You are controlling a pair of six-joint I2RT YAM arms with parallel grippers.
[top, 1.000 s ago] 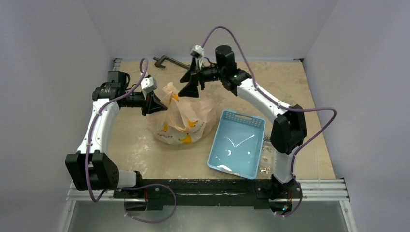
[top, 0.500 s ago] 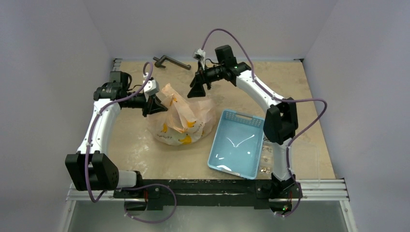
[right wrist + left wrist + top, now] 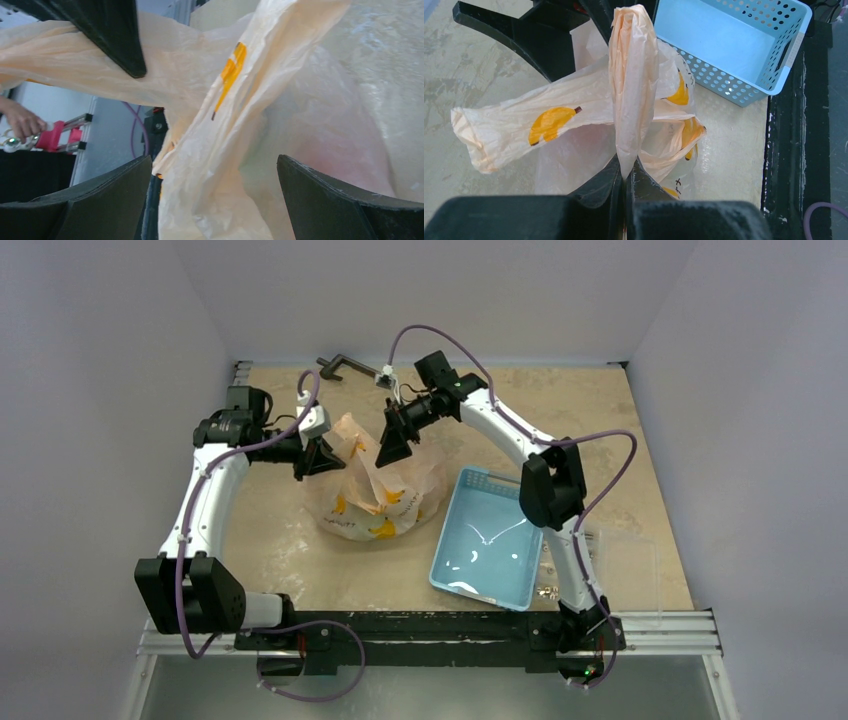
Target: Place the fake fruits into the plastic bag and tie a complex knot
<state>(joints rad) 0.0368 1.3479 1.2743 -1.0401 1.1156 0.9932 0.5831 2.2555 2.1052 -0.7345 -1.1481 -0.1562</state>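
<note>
Plastic bag handle pinched in left jaws; right jaws gape around its other handle.

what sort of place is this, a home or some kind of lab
Most likely a robotics lab test cell: a left arm and right arm bolted to a metal rail at the edge of the table, and plain pale walls boxing it in.

Bright even light; soft shadows; glare on basket floor; right wrist view slightly blurred.
</note>
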